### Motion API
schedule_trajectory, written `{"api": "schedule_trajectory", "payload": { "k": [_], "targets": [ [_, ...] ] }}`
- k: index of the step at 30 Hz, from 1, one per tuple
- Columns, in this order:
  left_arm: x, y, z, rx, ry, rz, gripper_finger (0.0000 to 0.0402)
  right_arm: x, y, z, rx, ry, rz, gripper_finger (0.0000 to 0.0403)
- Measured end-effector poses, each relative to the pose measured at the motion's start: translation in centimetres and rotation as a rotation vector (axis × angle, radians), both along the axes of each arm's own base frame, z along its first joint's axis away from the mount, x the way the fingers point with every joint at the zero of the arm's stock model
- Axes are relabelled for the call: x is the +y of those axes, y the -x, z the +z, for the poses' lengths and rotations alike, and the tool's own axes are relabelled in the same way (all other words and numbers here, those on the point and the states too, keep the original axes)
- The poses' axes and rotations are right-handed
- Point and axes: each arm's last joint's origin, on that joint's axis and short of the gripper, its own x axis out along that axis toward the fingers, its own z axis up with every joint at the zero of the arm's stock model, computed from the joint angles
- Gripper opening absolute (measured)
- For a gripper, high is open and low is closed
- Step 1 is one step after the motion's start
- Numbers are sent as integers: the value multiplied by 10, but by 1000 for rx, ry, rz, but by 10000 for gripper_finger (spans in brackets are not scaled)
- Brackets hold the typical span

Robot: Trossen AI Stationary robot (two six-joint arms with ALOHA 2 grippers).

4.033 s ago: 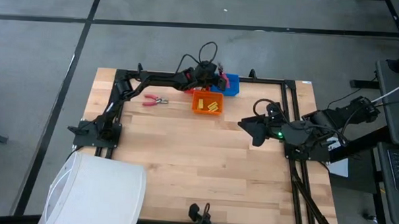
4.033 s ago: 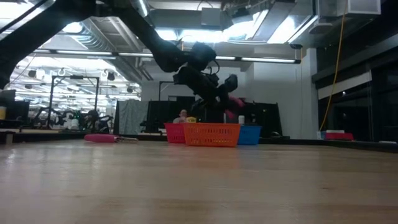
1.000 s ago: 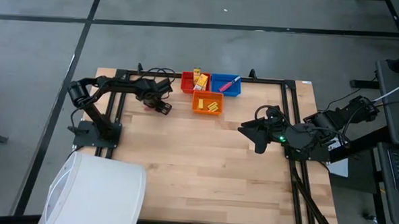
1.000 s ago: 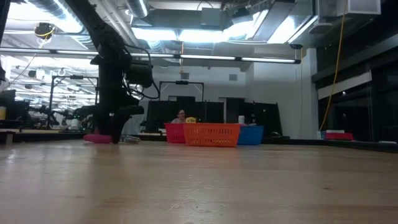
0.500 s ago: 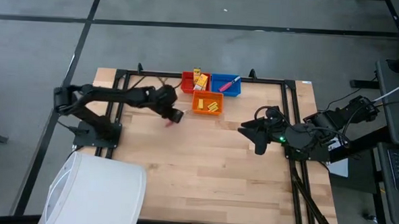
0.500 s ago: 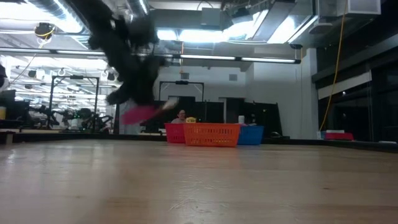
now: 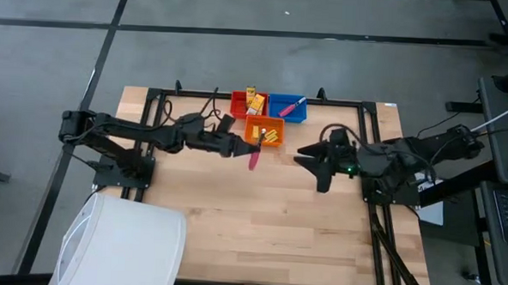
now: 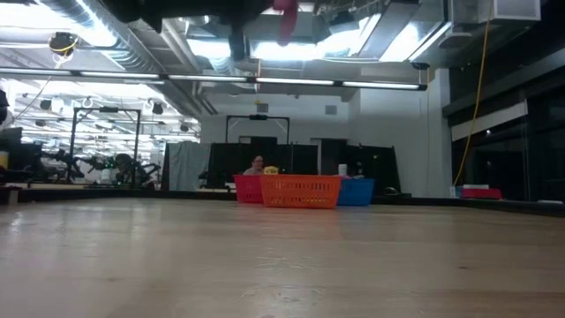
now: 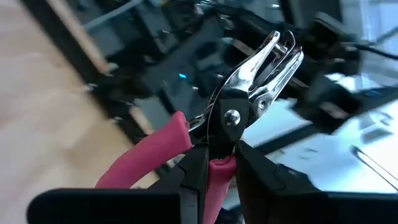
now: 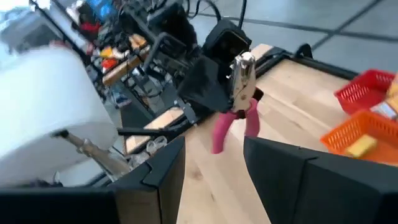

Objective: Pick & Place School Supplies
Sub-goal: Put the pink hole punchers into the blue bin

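Observation:
A pink-handled, metal-headed tool point(image 7: 254, 157) hangs in the air in my left gripper point(image 7: 242, 148), just on the near side of the orange bin point(image 7: 265, 132). The right wrist view shows it head up point(image 10: 242, 73) with both handles pointing down. In the low view only its pink tip point(image 8: 285, 18) shows at the top edge. My right gripper point(image 7: 310, 159) is open and hovers to the tool's right, facing it. Yellow pieces lie in the orange bin, yellow packets in the red bin point(image 7: 247, 103), and a second pink tool point(image 7: 292, 105) in the blue bin point(image 7: 288, 109). My left gripper is shut on the tool, pinching one pink handle point(image 9: 217, 176) just below the pivot rivet between its two fingers point(image 9: 194, 177). It reaches in level from the table's left. The other handle point(image 9: 146, 157) sticks out free to one side. The tool is lifted well clear of the table.
The three bins stand together at the middle of the far edge, inside a black metal frame point(image 7: 364, 121) that runs round the table. A white rounded cover point(image 7: 121, 240) sits at the near left corner. Bare wood lies between the two arms and toward the near edge.
My left arm has taken the pink tool up off the table's left part, lifted it high and swung it right, to just near of the orange bin. The tool has turned from lying flat to head up. My right gripper has edged left toward it.

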Motion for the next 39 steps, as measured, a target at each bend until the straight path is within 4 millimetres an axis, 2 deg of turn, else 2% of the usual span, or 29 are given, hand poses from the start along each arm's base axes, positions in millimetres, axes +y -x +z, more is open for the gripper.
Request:
{"api": "schedule_trajectory", "payload": {
  "k": [7, 13, 22, 28, 35, 39],
  "targets": [
    [-16, -5, 20, -59, -10, -49, 52, -6, -31, -10, 15, 86, 30, 167],
    [-24, -7, 29, -83, -14, -69, 51, -7, -45, -11, -25, 129, 45, 175],
    [-32, -8, 29, -76, -9, -74, 51, -21, -62, -10, -91, 105, 68, 208],
    [-32, -8, 28, -72, -8, -74, 51, -26, -79, -16, -123, 84, 108, 212],
    [-32, -8, 28, -69, -10, -75, 51, -31, -89, -19, -144, 73, 108, 193],
    [-32, -8, 28, -68, -13, -75, 51, -33, -89, -19, -144, 73, 101, 149]
  ]
}}
